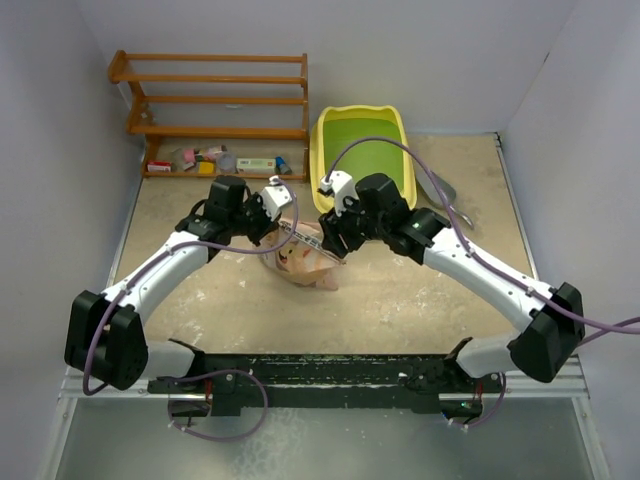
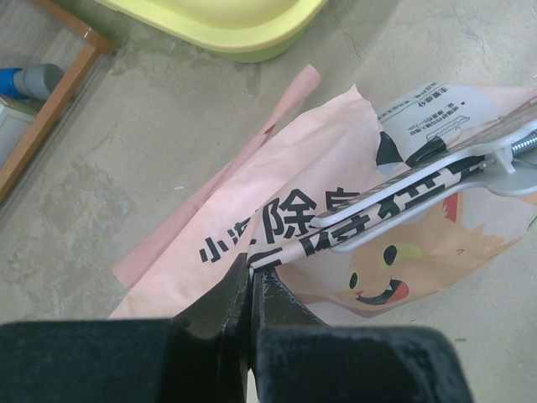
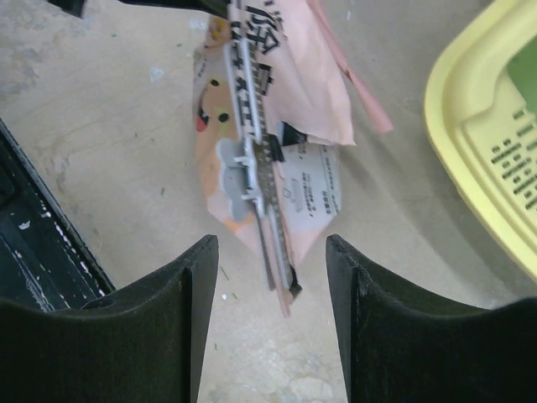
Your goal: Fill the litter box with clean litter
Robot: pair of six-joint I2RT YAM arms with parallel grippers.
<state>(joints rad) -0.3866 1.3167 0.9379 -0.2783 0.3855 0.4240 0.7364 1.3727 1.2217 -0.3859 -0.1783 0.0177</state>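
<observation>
I count two arms and two tools. The left tool [image 2: 252,281] has its black fingers pressed together on the top edge of the one bag [image 2: 277,168], pinching it where the print begins. The right tool [image 3: 270,248] stands apart, one blunt matte finger on each side of the near end of the clip, and neither finger touches it.

There is one clip [image 2: 436,172], a long, thin grey-white bar with a coil spring partway along it. It runs across the mouth of the bag. The bag is crinkled pink-tan paper with bold black characters, a cartoon animal face and a pale panel of small text. One narrow pink strip [image 2: 210,189] lies flat on the bench [image 1: 400,290] beside the bag. The bench surface is mottled beige and gritty.

There is one litter box [image 1: 322,150], a rectangle of smooth yellow plastic with rounded corners and a green inner basin. It sits at the far side of the bench against the back wall, beyond both tools and close to the bag. To its left is one wooden rack [image 1: 215,78] with several orange-brown rails, and its lowest shelf holds small coloured items that are too small for me to count. One grey scoop [image 1: 440,190] lies just beside the box's right wall.
</observation>
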